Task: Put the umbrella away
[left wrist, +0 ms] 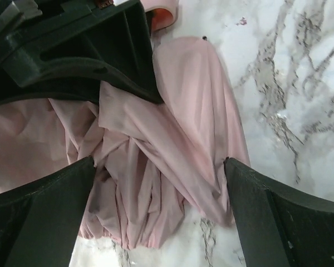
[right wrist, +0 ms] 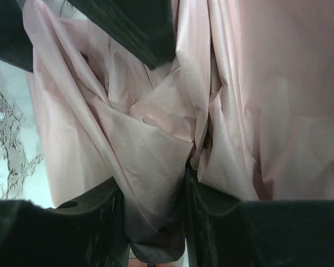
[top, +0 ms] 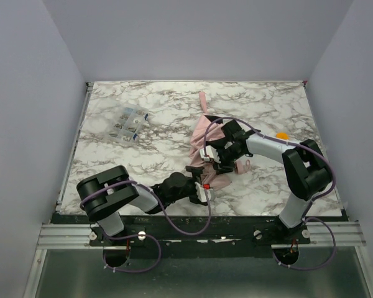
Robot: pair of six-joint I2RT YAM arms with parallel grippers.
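The pale pink umbrella [top: 201, 133] lies crumpled at the table's middle, its strap [top: 202, 99] trailing toward the back. My right gripper [top: 211, 156] reaches in from the right and is shut on a fold of the umbrella fabric [right wrist: 156, 150], which is pinched between its fingers [right wrist: 61, 228]. My left gripper [top: 204, 188] is at the umbrella's near edge. In the left wrist view it [left wrist: 158, 183] stands wide open over the bunched fabric [left wrist: 156, 167], its fingers [left wrist: 39, 214] on either side and apart from the cloth. The shaft is hidden.
A small orange object [top: 281, 135] lies at the right behind the right arm. A clear compartment box [top: 129, 123] sits at the back left. The right arm's black gripper body [left wrist: 72, 50] fills the upper left of the left wrist view.
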